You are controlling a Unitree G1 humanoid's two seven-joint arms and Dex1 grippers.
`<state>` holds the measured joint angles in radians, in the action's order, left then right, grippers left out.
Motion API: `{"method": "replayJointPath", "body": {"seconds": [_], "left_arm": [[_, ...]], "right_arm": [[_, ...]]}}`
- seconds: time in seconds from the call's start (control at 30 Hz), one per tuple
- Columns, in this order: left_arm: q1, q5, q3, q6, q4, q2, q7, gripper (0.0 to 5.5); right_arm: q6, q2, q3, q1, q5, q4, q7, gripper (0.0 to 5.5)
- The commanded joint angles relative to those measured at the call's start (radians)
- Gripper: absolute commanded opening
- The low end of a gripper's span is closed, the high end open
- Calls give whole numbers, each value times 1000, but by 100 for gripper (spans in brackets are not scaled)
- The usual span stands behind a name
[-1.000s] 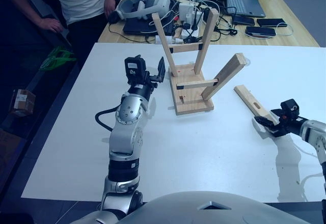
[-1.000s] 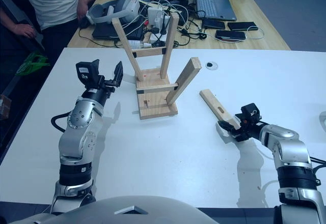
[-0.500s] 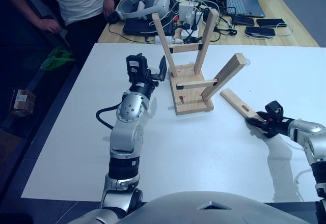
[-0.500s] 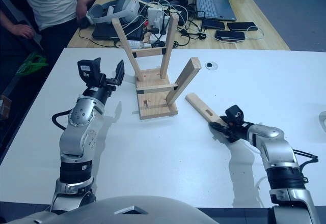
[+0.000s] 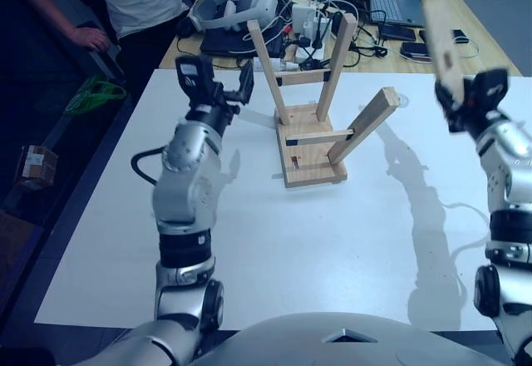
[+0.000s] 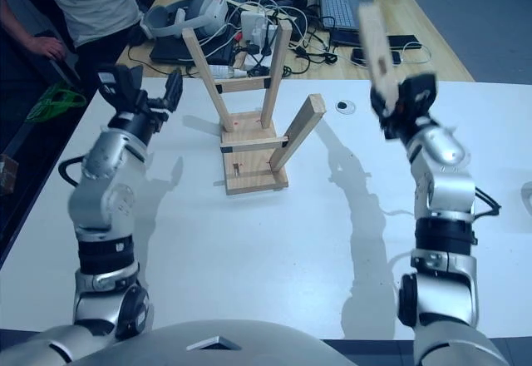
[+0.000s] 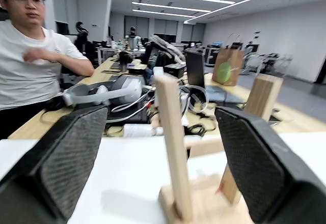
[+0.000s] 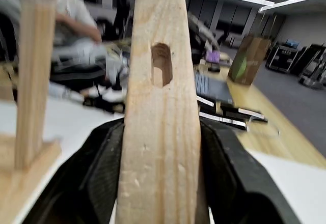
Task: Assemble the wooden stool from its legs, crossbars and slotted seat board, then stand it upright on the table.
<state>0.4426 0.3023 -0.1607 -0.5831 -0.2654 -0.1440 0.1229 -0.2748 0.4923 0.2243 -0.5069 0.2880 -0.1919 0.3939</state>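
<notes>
From my end, the white table (image 5: pixel 332 241) takes up most of the head view, and a wooden desk (image 5: pixel 490 58) butts against its far edge, carrying a laptop (image 5: pixel 395 4) and a headset (image 5: pixel 237 8) among cables.

The stool sits upside down a little beyond the middle of the table. Its seat board (image 5: pixel 314 170) lies flat on the surface with three legs pointing up from it. Two legs (image 5: pixel 268 71) stand close to upright at the far side of the board and are joined by a crossbar (image 5: pixel 301 77). The third leg (image 5: pixel 366 125) leans out to my right. A second crossbar (image 5: pixel 316 138) runs low across the board and meets it.

My left gripper (image 5: pixel 218 83) hangs in the air just left of the stool, beside the far-left leg and not touching it. Its jaws stand wide apart with nothing between them. In the left wrist view the two pads (image 7: pixel 76 163) frame the stool legs.

My right gripper (image 5: pixel 465 100) is up off the table on the right side, well apart from the stool, and its jaws are clamped on the fourth leg (image 5: pixel 438 37). That piece is gripped near its lower end and rises almost upright above the gripper (tipped slightly, from what I can see). An oval slot (image 8: pixel 161 64) is cut into its face above the jaws.
</notes>
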Motion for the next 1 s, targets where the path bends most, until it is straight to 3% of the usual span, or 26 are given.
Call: {"method": "replayJointPath", "body": {"seconds": [0.03, 0.13, 0.33, 0.6, 1.0], "left_arm": [[266, 482, -195, -296, -58, 51, -45, 385], [388, 779, -257, -377, -78, 38, -112, 385], [478, 1184, -222, -367, -79, 12, -307, 385], [456, 1283, -158, -306, -51, -65, -409, 385], [420, 1297, -110, -214, -73, -113, -408, 377]], "right_arm": [[-30, -68, 16, -176, 167, 196, 33, 207], [-94, -91, -48, -250, 246, 351, 59, 207], [-133, -57, -220, -243, 215, 555, 162, 207], [-132, -63, -253, -190, 204, 593, 192, 207], [-82, -45, -273, -134, 119, 571, 227, 207]]}}
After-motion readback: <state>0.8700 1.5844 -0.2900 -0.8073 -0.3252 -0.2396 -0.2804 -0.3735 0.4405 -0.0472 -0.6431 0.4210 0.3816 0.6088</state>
